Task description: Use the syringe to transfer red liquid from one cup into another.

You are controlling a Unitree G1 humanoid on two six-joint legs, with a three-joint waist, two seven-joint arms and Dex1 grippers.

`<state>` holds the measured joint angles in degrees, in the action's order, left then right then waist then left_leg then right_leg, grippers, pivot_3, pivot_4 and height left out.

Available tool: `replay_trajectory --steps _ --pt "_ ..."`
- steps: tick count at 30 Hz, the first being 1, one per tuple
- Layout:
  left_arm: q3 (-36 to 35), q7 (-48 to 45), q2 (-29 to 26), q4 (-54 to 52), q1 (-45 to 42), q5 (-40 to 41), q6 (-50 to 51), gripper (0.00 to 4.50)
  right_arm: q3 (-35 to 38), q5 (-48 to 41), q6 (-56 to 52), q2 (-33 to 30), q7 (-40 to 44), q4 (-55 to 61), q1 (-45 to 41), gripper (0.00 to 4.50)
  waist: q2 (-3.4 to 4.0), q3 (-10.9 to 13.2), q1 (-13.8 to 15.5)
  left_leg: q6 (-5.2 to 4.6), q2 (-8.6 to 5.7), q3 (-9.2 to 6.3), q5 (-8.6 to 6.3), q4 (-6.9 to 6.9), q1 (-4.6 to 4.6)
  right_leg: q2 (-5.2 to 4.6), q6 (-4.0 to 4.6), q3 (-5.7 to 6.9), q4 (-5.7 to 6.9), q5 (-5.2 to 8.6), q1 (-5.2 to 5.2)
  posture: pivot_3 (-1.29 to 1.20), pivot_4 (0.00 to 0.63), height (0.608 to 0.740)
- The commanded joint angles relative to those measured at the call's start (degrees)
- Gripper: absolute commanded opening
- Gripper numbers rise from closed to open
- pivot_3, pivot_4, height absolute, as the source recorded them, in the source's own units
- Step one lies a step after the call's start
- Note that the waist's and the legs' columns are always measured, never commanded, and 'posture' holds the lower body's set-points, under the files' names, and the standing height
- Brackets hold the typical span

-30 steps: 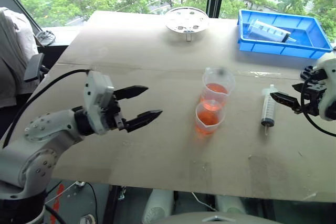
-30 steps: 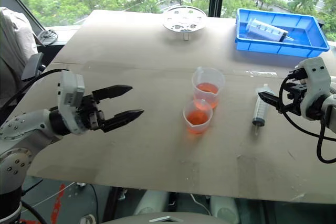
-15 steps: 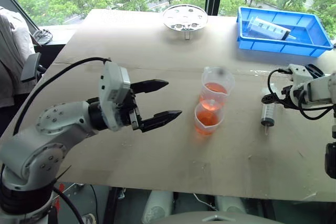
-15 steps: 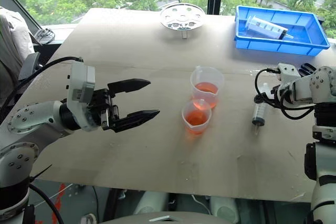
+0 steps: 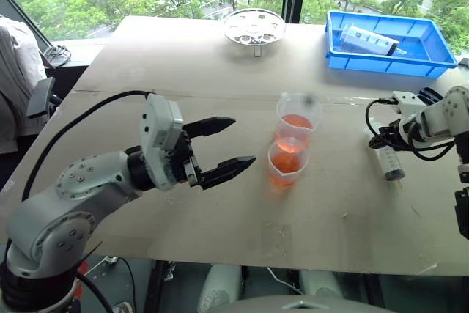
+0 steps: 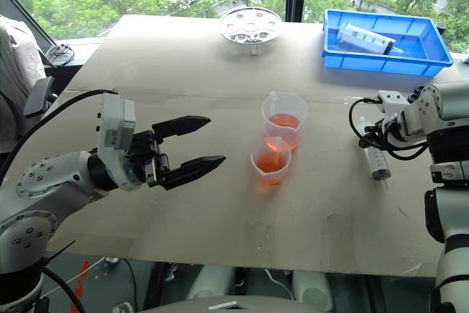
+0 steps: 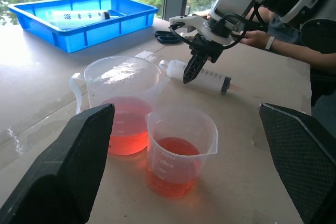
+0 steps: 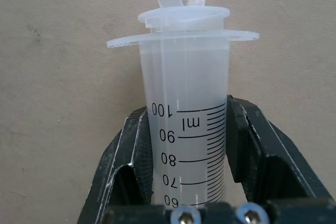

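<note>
The syringe point(image 5: 388, 160) lies on the table at the right, its tip slanting toward the near edge. My right gripper point(image 5: 382, 141) is shut on its clear barrel point(image 8: 189, 145) just below the finger flange. Two clear cups stand together mid-table, both holding red liquid point(image 7: 170, 166): a larger cup point(image 5: 299, 118) behind and a smaller cup point(image 5: 287, 163) in front. Left of the cups, my left gripper point(image 5: 243, 140) hovers open with nothing in it, pointing at them.
A blue tray point(image 5: 432, 58) at the far right corner holds a bulkier labelled syringe point(image 5: 370, 37). A white round disc point(image 5: 254, 26) sits at the table's far edge. A person's hand point(image 7: 257, 38) rests beyond the right arm.
My right gripper came down over the syringe and shut on its barrel. The syringe swung so its tip now slants to the right. My left gripper stayed open, about where it was.
</note>
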<state>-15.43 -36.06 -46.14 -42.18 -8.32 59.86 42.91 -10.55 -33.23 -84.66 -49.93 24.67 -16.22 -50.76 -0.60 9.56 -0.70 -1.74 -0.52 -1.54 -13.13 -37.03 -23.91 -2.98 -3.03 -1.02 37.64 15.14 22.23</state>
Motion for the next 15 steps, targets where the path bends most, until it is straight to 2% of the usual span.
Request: replay_trajectory --steps 1,3,5,6,8,11,15 --pt "-3.53 3.72 1.60 -0.67 0.78 1.12 -1.75 4.50 20.48 -15.30 7.73 -1.70 17.53 11.33 -2.56 1.50 0.19 0.27 -0.19 0.00 0.00 0.03 0.00 0.00 -0.01 0.00 -0.01 -0.04 0.00 0.00 0.01 0.00 0.150 0.740" --pt "-4.25 6.92 3.26 0.16 0.45 0.88 -2.09 4.50 28.56 -20.98 9.24 0.13 19.01 15.63 -2.43 1.50 0.32 0.39 -0.25 0.00 0.02 0.08 0.00 -0.02 -0.03 0.03 -0.09 -0.12 0.01 -0.05 0.03 0.00 0.150 0.740" --pt "-4.48 9.06 4.31 0.87 0.03 0.60 -2.12 4.50 32.76 -24.04 8.27 2.51 16.63 17.52 -2.37 1.50 0.08 0.25 -0.05 0.00 0.13 -0.03 -0.01 -0.03 0.00 0.16 -0.09 0.00 0.01 -0.05 -0.02 0.00 0.150 0.740" --pt "-3.94 10.13 4.41 1.70 -0.51 -0.92 -2.12 4.50 36.01 -26.62 9.38 6.45 12.89 18.57 -2.64 1.50 -0.32 0.03 0.07 0.01 0.20 -0.10 -0.01 -0.02 0.02 0.23 -0.08 0.04 -0.01 -0.05 -0.04 0.00 0.150 0.740" --pt "-2.66 13.13 5.19 4.40 -3.14 -3.36 -2.00 4.50 38.82 -27.49 15.62 16.14 4.69 23.98 -1.72 1.50 -0.57 -0.05 -0.03 0.02 0.34 -0.23 -0.01 -0.05 0.11 0.35 -0.05 0.10 0.01 -0.04 -0.17 0.00 0.150 0.740" --pt "-0.76 15.38 5.32 8.87 -8.65 -5.70 -0.75 4.50 31.00 -17.65 27.96 25.11 0.47 33.60 5.06 1.50 -0.38 0.06 -0.12 0.09 0.34 -0.10 0.04 -0.19 0.18 0.41 -0.02 -0.09 0.26 -0.06 -0.11 0.00 0.150 0.740" --pt "1.01 15.07 5.06 12.76 -14.47 -7.64 -0.08 4.50 22.39 -8.24 40.13 32.21 -1.69 38.40 12.77 1.50 -0.38 0.06 0.14 0.14 0.24 -0.11 0.08 -0.23 0.09 0.37 -0.04 -0.05 0.31 -0.07 -0.03 0.00 0.150 0.740"
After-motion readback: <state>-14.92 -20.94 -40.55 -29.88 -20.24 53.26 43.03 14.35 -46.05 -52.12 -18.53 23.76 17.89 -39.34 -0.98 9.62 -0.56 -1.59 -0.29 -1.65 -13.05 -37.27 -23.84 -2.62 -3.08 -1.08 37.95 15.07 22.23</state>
